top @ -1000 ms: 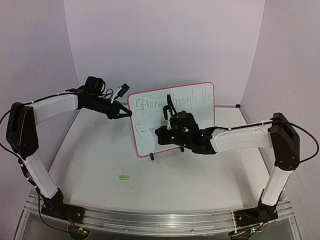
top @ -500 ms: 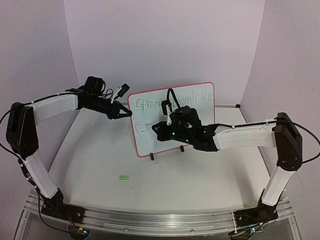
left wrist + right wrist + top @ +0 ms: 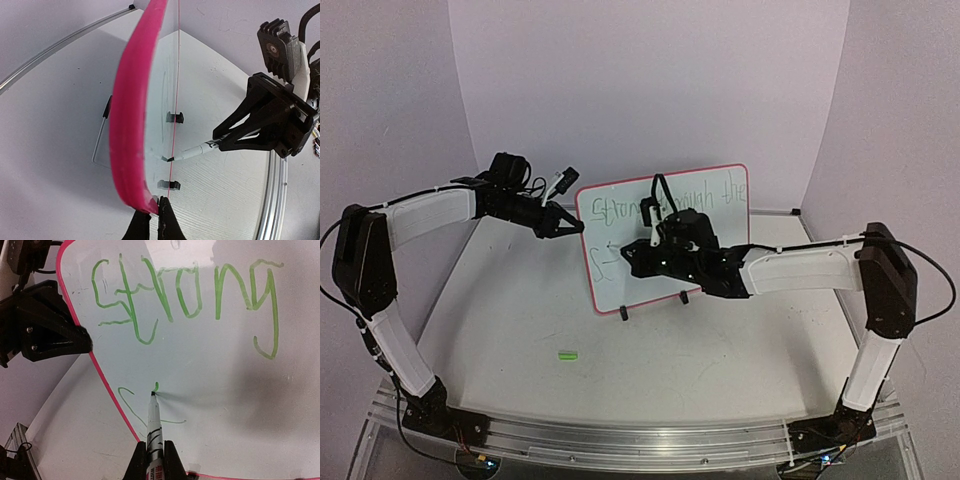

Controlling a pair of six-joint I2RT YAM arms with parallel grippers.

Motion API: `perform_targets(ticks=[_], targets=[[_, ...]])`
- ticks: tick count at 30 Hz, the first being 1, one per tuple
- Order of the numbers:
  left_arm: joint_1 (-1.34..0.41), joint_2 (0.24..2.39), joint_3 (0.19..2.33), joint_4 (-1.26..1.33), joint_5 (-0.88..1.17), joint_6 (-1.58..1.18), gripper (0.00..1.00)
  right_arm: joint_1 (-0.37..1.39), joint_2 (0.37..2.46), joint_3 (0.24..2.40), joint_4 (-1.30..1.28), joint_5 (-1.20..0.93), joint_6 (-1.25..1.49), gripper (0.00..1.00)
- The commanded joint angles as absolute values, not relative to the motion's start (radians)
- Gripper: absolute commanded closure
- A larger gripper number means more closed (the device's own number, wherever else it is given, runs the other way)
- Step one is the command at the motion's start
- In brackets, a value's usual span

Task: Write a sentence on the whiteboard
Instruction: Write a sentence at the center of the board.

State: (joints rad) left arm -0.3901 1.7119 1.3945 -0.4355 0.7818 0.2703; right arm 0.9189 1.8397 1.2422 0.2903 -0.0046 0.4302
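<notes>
Small green piece (image 3: 567,354) on white table (image 3: 510,310), lilac backdrop (image 3: 640,80) behind, aluminium rail (image 3: 640,436) nearest

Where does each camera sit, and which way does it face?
Top: above, behind the bases, facing down; both arms, left tool and right tool at the whiteboard.
Left wrist: at the board's pink edge, looking along it; own fingers pinch the frame.
Right wrist: facing the writing; own fingers hold the marker.
Shared: both wrist views show the marker tip on the board.

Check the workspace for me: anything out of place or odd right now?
Only a small green piece lies loose on the table, near-left of the whiteboard; possibly a cap, too small to tell. Nothing else stands out.
</notes>
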Motion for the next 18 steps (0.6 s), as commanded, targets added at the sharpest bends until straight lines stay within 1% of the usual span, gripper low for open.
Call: perform_targets(ticks=[1,9,18], targets=[[-0.413,1.722,1.386,-0.52,0.727,0.35,1.0,0.912,1.846,1.2,0.293,0.007,0.455,1.0],[-0.413,1.725,1.387,-0.52,0.729,0.349,1.0,0.913,1.843,1.144,0.296,0.007,0.486,1.0],[-0.413,1.729,1.387,-0.519,0.73,0.349,1.0,0.913,1.858,1.156,0.287,-0.004,0.486,1.0]])
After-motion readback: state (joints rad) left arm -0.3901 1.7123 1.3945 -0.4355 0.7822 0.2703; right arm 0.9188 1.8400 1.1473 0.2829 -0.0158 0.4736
